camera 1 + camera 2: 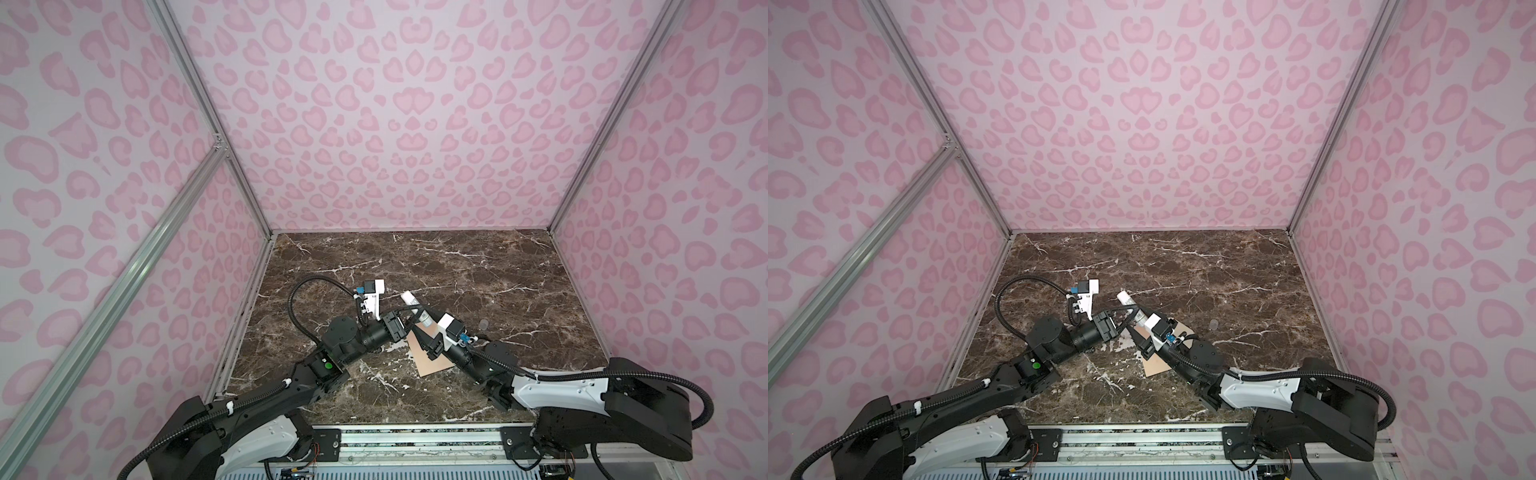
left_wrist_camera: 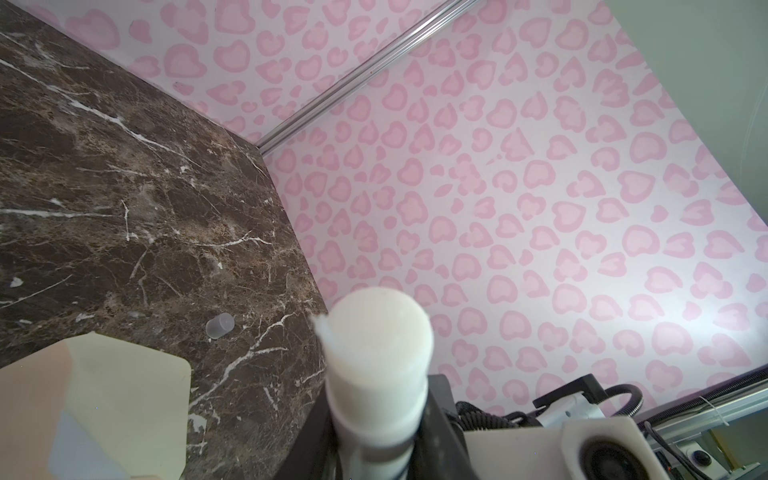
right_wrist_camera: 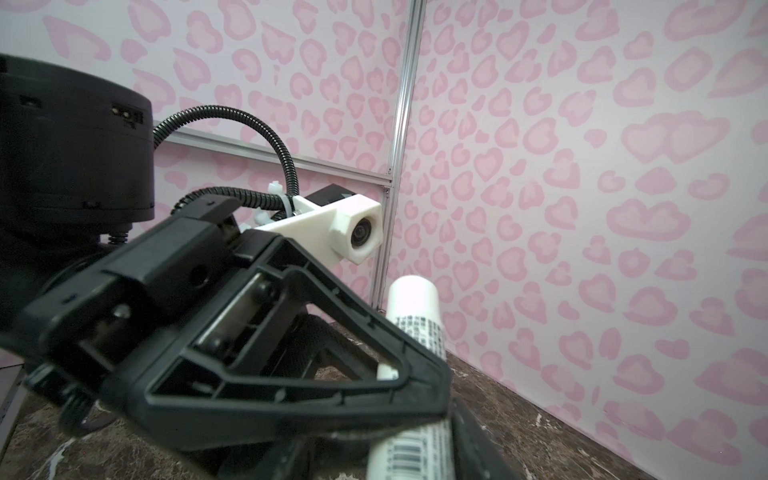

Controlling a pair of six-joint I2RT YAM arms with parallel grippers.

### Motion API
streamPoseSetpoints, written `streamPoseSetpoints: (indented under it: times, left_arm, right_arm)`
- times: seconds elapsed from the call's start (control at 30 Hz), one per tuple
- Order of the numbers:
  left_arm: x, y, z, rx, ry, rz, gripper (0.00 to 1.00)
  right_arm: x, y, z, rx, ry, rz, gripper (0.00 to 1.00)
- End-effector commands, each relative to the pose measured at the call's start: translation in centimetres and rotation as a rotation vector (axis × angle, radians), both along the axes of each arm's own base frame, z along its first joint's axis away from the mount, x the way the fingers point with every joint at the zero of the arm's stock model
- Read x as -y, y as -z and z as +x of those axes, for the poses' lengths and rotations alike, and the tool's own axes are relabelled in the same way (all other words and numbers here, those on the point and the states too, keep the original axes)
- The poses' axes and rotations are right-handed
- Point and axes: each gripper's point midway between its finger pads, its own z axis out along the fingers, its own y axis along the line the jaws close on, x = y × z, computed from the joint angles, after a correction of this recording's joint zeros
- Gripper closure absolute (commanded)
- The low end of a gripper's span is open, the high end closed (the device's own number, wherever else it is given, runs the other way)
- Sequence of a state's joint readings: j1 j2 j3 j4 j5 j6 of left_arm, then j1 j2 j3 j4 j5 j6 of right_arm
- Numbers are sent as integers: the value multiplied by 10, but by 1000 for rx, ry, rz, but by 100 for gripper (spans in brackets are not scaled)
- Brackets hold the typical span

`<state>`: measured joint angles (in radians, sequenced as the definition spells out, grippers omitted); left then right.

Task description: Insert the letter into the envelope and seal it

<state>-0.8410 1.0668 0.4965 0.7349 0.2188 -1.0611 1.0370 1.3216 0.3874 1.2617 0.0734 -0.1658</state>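
A white glue stick (image 1: 412, 302) is held slanted above the table, bare glue end (image 2: 380, 320) up. My left gripper (image 1: 415, 312) is shut on its middle. My right gripper (image 1: 424, 330) stands open around its barcoded lower end (image 3: 409, 451), one side touching the tube and a thin gap on the other. The peach envelope (image 1: 430, 361) lies flat under both grippers, its pale flap (image 2: 124, 395) open. A grey patch (image 2: 72, 440) shows at its mouth; I cannot tell if that is the letter.
The glue stick's clear cap (image 1: 483, 323) lies on the marble table (image 1: 457, 270) to the right of the right wrist. Pink patterned walls (image 1: 415, 124) with aluminium posts close three sides. Both arms cross the table's front half.
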Motion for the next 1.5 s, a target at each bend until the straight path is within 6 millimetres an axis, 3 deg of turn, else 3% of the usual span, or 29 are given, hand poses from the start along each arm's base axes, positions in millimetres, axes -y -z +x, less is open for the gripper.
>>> streamPoseSetpoints:
  times: [0.0,0.2,0.5,0.57,0.67,0.77,0.87,1.0,1.13,1.27,1.47]
  left_arm:
    - [9,-20,-17,41,100,-57,96]
    - [13,-15,-19,30,120,-45,96]
    - [16,-13,-21,28,136,-25,95]
    - [14,-14,-21,44,129,-26,82]
    - [7,-14,-20,69,93,4,51]
    - [-5,-11,-18,100,29,99,38]
    - [-27,-7,-15,134,-62,208,33]
    - [-59,7,-11,151,-182,379,32]
    - [-76,40,-5,115,-225,581,35]
    - [-73,81,-1,47,-194,705,41]
    - [-50,122,0,-19,-97,742,62]
  right_arm:
    - [10,-11,9,-3,45,73,55]
    - [11,-12,13,-8,58,82,72]
    - [9,-5,19,-27,81,28,86]
    - [12,-4,21,-39,97,18,89]
    - [18,-2,24,-75,134,-10,90]
    - [31,7,31,-163,208,-91,90]
    - [47,20,38,-272,261,-203,92]
    - [71,30,35,-401,310,-300,91]
    - [83,37,22,-539,301,-384,90]
    - [88,56,13,-730,316,-493,91]
    - [86,78,10,-962,387,-591,94]
